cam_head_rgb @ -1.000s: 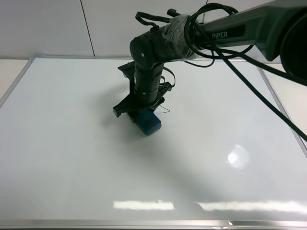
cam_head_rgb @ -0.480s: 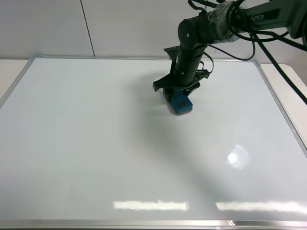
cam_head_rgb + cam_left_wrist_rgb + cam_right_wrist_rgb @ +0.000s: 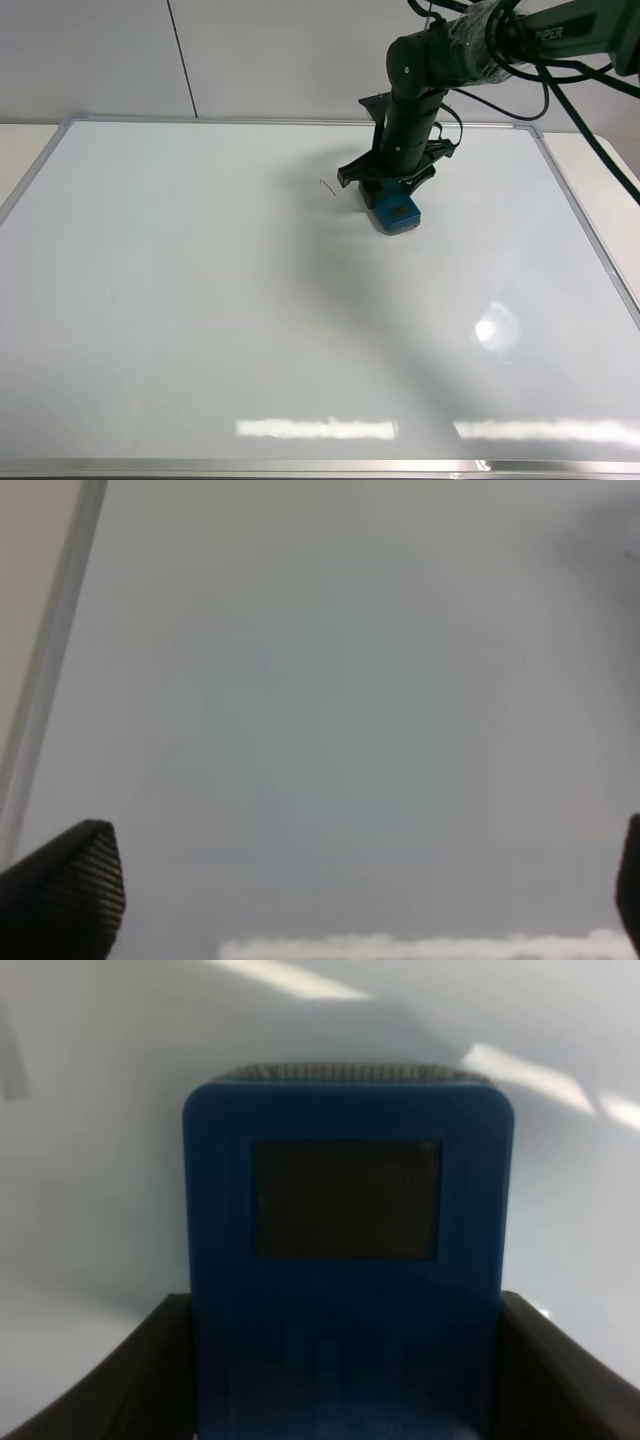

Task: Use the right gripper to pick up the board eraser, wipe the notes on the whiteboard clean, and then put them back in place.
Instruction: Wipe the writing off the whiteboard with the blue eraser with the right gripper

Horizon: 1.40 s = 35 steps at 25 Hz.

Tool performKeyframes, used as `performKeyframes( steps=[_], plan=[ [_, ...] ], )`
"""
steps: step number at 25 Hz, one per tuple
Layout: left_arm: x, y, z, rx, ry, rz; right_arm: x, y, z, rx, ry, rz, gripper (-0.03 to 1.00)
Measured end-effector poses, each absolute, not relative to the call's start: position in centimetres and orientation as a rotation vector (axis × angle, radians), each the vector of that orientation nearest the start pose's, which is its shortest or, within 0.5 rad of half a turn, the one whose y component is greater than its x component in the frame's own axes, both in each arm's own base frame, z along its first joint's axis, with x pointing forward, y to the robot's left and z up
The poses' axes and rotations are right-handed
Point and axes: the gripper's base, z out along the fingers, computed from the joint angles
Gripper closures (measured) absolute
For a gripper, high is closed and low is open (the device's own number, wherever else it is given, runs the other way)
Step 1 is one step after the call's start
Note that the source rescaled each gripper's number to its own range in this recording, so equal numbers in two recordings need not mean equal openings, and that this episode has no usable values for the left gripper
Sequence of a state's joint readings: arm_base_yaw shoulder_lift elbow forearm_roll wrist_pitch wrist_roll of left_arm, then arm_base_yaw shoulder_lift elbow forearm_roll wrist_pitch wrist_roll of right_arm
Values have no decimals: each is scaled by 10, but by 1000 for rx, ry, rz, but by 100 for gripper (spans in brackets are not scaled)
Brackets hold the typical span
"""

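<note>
My right gripper [image 3: 385,190] is shut on the teal-blue board eraser [image 3: 396,211] and presses it flat on the whiteboard [image 3: 200,300] at the upper middle right. In the right wrist view the eraser [image 3: 345,1260] fills the frame between the two black fingers [image 3: 110,1390], one dark patch showing. A small remnant of the black notes [image 3: 325,186] lies just left of the eraser. My left gripper [image 3: 370,880] hovers over bare board near its silver frame [image 3: 50,650], fingertips [image 3: 65,885] wide apart and empty; it does not show in the exterior high view.
The whiteboard's silver frame [image 3: 300,121] runs along the far edge, with a pale wall behind it. Black cables [image 3: 560,90] hang from the right arm over the board's right side. Light reflections [image 3: 495,328] glare on the board's lower right.
My right gripper has slid the eraser from the board's middle to the right and farther back. The squiggle is mostly wiped; a small mark shows to the eraser's left.
</note>
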State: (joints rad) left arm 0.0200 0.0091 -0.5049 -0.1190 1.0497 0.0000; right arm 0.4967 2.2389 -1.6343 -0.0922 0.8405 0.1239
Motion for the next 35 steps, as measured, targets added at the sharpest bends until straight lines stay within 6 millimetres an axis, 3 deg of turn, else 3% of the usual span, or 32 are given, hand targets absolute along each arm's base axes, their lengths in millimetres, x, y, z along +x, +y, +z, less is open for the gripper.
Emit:
performKeyframes(
  steps=[6, 10, 19, 26, 35],
  plan=[
    [-4, -9, 280, -16, 2034, -130, 363, 281, 127, -800, 2756, 110, 96],
    [-4, -9, 280, -16, 2034, -130, 342, 314, 124, -805, 2717, 199, 96],
    [-4, -9, 280, -16, 2034, -130, 341, 316, 125, -746, 2736, 222, 96],
    [-4, -9, 280, -16, 2034, -130, 373, 334, 148, -730, 2730, 209, 96],
    [-4, -9, 280, -16, 2034, -130, 389, 338, 132, -762, 2799, 99, 96]
  ],
)
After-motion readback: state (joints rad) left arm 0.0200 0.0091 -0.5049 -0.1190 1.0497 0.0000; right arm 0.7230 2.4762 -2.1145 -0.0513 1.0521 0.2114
